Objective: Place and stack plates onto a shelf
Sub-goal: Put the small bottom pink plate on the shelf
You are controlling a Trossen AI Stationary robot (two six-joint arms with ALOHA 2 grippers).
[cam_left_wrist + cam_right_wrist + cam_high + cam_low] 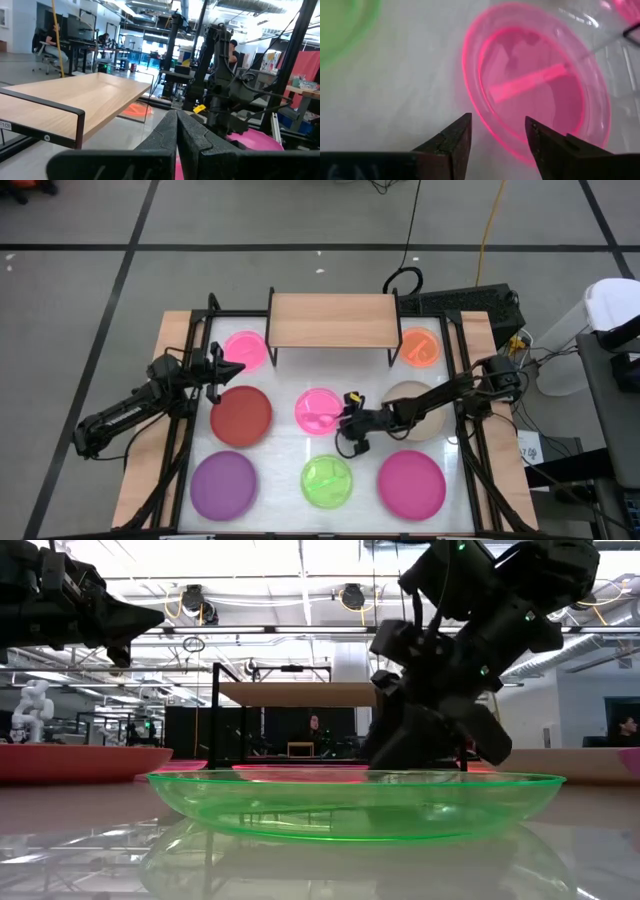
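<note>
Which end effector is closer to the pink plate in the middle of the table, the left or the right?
The right. The right end effector hovers open at the rim of the middle pink plate, while the left end effector is shut, beyond the red plate, near another pink plate.

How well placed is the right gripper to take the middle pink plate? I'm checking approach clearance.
Probably yes: the right gripper, fingers open, hovers at the rim of the pink plate, with nothing between them. The green plate lies apart.
</note>
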